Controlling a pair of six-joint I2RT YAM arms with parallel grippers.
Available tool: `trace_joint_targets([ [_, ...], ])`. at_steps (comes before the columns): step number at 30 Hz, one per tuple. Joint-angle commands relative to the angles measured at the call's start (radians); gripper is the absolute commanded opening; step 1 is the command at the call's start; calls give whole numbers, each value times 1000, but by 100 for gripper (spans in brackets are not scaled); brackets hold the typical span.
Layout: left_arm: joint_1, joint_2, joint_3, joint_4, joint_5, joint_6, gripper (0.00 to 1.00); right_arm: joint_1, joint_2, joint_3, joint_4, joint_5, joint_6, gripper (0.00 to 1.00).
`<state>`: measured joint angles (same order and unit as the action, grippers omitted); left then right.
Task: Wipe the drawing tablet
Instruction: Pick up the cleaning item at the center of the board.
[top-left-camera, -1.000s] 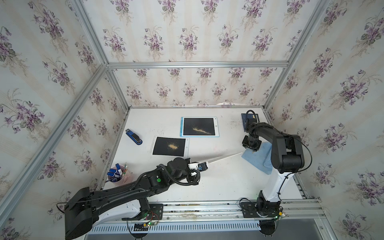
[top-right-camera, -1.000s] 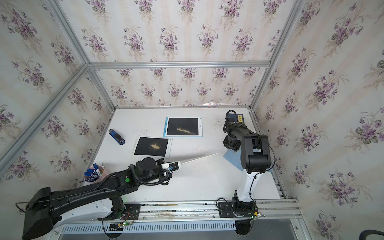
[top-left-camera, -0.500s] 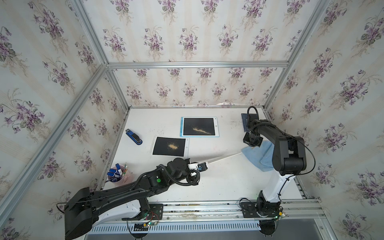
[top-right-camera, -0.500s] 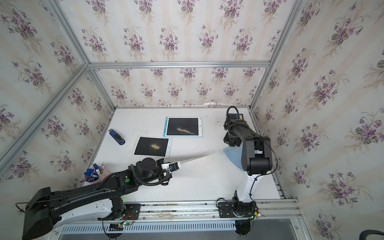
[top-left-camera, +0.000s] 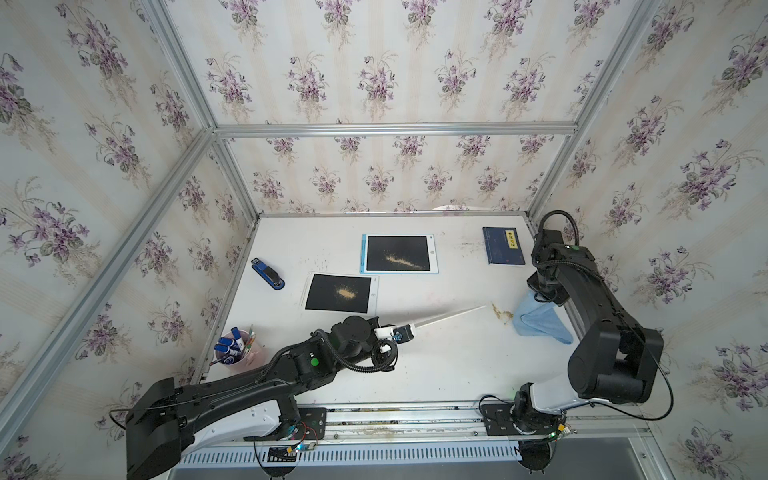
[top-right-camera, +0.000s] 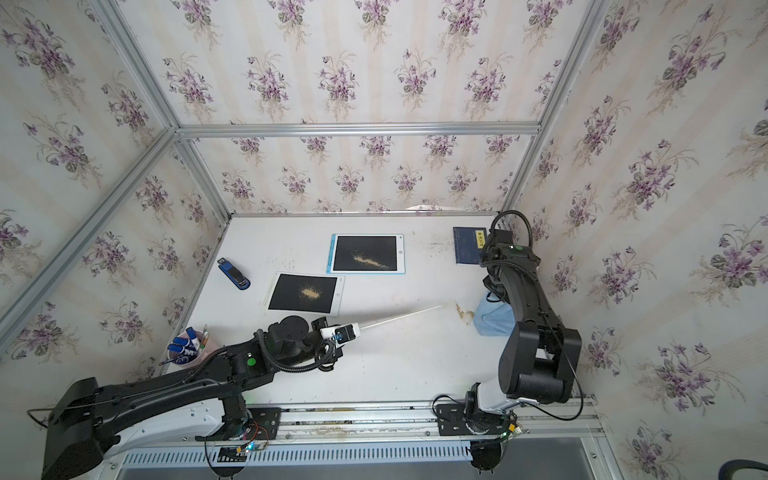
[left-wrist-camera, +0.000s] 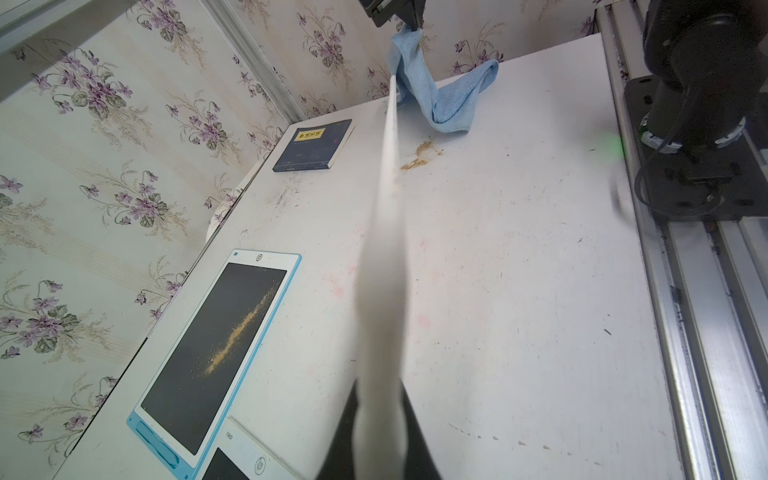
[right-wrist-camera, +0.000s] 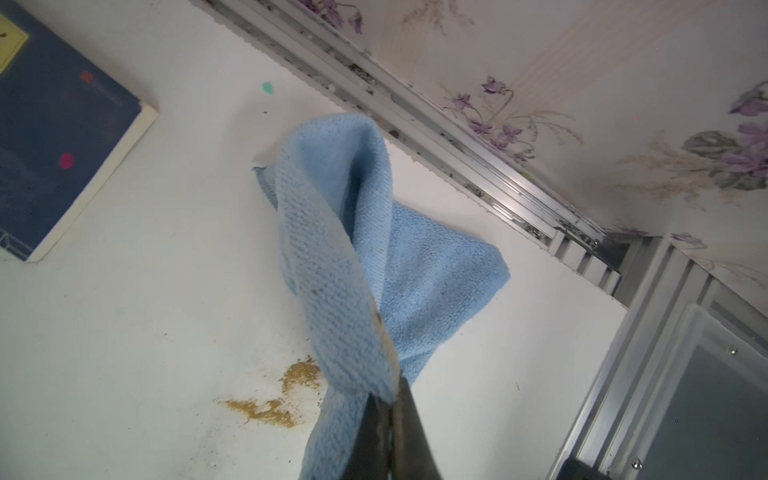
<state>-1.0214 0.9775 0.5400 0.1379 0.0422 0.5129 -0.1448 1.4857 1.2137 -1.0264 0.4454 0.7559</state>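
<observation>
Near the front edge, the left gripper (top-left-camera: 409, 331) is clamped as before on a long white strip (top-left-camera: 451, 316). The strip's free end points toward the right edge and stops short of a patch of tan crumbs (top-left-camera: 500, 311). Nothing on this side has moved in the last second.

The change is at the right edge. The right gripper (right-wrist-camera: 384, 415) stood half open over the flat blue cloth (top-left-camera: 538, 326) a second ago; it has now shut on a fold and raised it. The cloth hangs in a peak from the jaws, its lower part still lying on the bench (top-left-camera: 457, 374). I judge the wiper is secured and the carry can begin; no wiping is done yet.

Farther back, about mid-bench, lies the white-framed drawing tablet (top-left-camera: 338, 293). Just behind it is the blue-framed drawing tablet (top-left-camera: 398, 253). Both have tan powder on their dark screens and lie well apart from the cloth. I cannot tell which one the task means.

As for writing, the cup of markers (top-left-camera: 235, 353) by the left edge shows white lettering too small to read. The white-framed tablet bears a short grey mark in the left wrist view, also unclear. At the far right corner, the dark blue book (top-left-camera: 503, 245) carries a yellow label (left-wrist-camera: 308, 134) with dark characters that I cannot make out.
</observation>
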Motion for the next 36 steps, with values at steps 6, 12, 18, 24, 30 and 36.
trace_joint_targets([
  [6, 0, -22, -4, 63, 12, -19, 0, -36, -86, -116, -47, 55, 91, 5],
  [12, -1, -30, -9, 64, 8, -23, 0, -43, -94, -236, 9, -1, 94, 11],
  [18, -2, -26, -12, 67, -3, -20, 0, -43, -84, -214, 37, 14, 49, 69],
  [24, -1, 3, -15, 92, -18, -23, 0, -44, -89, -192, 109, 28, -17, 83],
  [30, 0, 20, -9, 108, 1, -74, 0, -43, 4, -260, 204, 31, -18, 91],
  [36, 0, -16, 15, 49, -11, -109, 0, -45, 53, -341, 310, 25, -23, 98],
])
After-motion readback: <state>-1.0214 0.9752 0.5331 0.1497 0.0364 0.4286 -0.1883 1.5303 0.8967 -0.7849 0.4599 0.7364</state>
